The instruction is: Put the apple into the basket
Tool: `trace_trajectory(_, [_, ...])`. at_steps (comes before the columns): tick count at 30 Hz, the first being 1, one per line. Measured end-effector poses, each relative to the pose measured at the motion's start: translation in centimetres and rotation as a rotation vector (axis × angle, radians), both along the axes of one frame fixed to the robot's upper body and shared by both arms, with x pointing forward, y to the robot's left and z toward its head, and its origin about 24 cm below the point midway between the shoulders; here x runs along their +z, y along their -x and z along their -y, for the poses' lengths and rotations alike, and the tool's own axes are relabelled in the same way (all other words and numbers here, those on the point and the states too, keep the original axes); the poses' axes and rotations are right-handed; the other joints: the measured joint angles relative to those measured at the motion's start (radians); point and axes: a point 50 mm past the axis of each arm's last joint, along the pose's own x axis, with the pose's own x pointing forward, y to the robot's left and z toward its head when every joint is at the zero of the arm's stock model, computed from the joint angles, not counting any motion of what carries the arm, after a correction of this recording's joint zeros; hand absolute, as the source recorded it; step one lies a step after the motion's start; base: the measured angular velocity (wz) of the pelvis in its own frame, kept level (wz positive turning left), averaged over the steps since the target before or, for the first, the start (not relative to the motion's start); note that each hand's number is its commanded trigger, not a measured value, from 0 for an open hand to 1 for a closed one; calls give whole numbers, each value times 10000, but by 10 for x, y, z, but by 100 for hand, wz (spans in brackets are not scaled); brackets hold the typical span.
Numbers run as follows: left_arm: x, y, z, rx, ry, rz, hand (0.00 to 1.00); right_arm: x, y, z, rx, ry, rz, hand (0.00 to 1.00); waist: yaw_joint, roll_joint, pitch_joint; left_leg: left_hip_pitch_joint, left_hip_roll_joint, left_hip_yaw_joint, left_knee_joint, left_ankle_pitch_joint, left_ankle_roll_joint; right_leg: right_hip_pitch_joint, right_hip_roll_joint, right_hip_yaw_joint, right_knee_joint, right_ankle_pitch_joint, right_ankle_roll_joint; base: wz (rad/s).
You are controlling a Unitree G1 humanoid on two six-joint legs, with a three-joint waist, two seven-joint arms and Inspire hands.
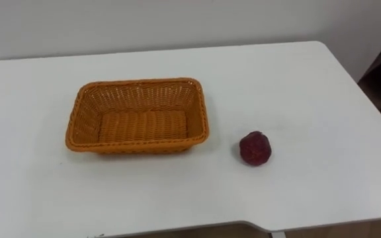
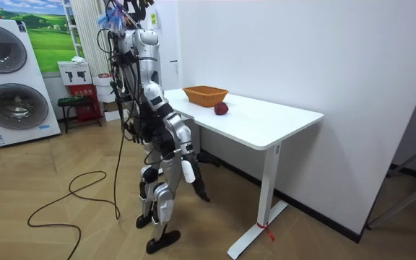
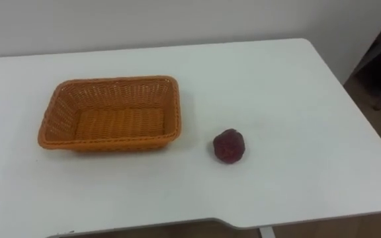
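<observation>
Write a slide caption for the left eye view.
Dark red apple on a white table, lying apart to the right of an empty orange wicker basket.

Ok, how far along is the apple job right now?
Nothing looks done yet: the apple lies on the white table, apart from the orange basket and to its right, and the basket holds nothing. In progress: the robot stands at the table's edge, its right hand hanging below the tabletop. Left: the whole pick and the placing, presumably into the basket.
</observation>
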Motion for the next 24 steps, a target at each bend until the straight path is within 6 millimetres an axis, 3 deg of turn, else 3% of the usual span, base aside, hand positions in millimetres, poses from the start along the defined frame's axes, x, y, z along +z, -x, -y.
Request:
trace_trajectory(6, [1, -2, -1, -157, -391, 238, 0, 61, -49, 26, 174, 3260, 386, 0, 49, 94, -62, -191, -12, 32, -7, -7, 15, -242, 2, 21, 88, 4, 27, -3])
trace_trajectory(7, [1, -3, -1, -199, -423, 239, 0, 72, -58, 25, 650, 4103, -38, 0, 53, 111, -49, -248, -10, 30, -7, -5, 16, -336, 7, 29, 202, 6, 25, 0])
trace_trajectory(10, [0, -1, 2, -342, -339, 160, 0, 80, -63, 20, 1266, 5375, -1270, 0, 80, 193, -36, -306, -18, 80, -18, -3, 18, -481, -13, 36, 330, 6, 27, -4])
trace_trajectory(14, [0, -4, 2, -559, -363, 209, 0, 122, -87, 18, 1688, 7895, -577, 0, 135, 288, -18, -354, -4, 124, -32, -1, 21, -555, -7, 46, 337, 5, 29, -4])
trace_trajectory(18, [-1, -11, 5, -1183, -290, 333, 0, 166, -111, 5, 3019, 11168, 323, 0, 528, 260, -29, -350, 4, 118, -20, 0, 20, -541, 1, 39, 305, 6, 26, 1])
trace_trajectory(20, [-1, -10, 8, -1360, -244, 263, 0, 175, -119, -5, 3643, 11910, 874, 0, 663, 243, -78, -347, -3, 34, -21, 0, 20, -462, -4, -44, 175, 8, 24, 11])
trace_trajectory(24, [-2, -10, 9, -1433, -161, 231, 0, 177, -128, -19, 4965, 12268, 1384, 0, 883, 153, -85, -347, -1, -25, -30, 0, 18, -409, -4, -130, 179, 15, 14, 7])
